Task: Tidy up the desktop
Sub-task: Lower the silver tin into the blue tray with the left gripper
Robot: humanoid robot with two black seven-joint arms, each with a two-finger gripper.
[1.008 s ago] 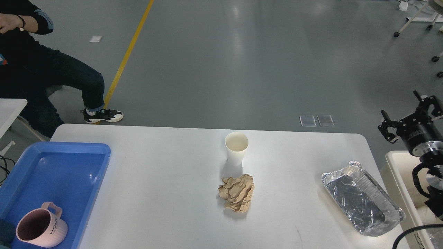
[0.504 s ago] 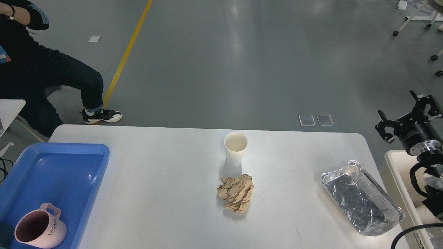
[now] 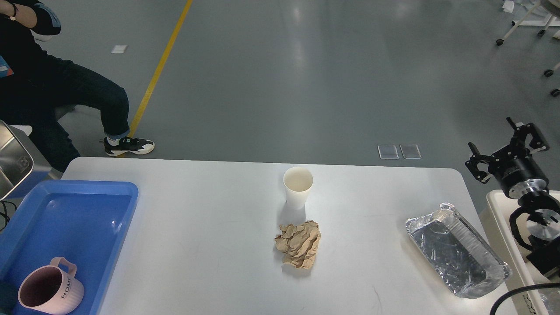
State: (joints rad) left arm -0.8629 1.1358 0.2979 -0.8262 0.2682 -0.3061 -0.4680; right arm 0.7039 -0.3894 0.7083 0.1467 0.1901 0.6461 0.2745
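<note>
The white desktop fills the lower view. On it stand a white paper cup, upright at the middle, a crumpled brown paper ball just in front of the cup, and an empty foil tray at the right. My right gripper is open and empty, held off the table's right edge above the cream bin. My left gripper is out of view.
A blue plastic tray at the left holds a pink mug standing at its near end. A cream bin stands beside the table's right edge. A seated person is at the far left. A metal object shows at the left edge.
My right gripper has moved a little left, still open. A metal object has come into view at the left edge. The things on the table have not moved.
</note>
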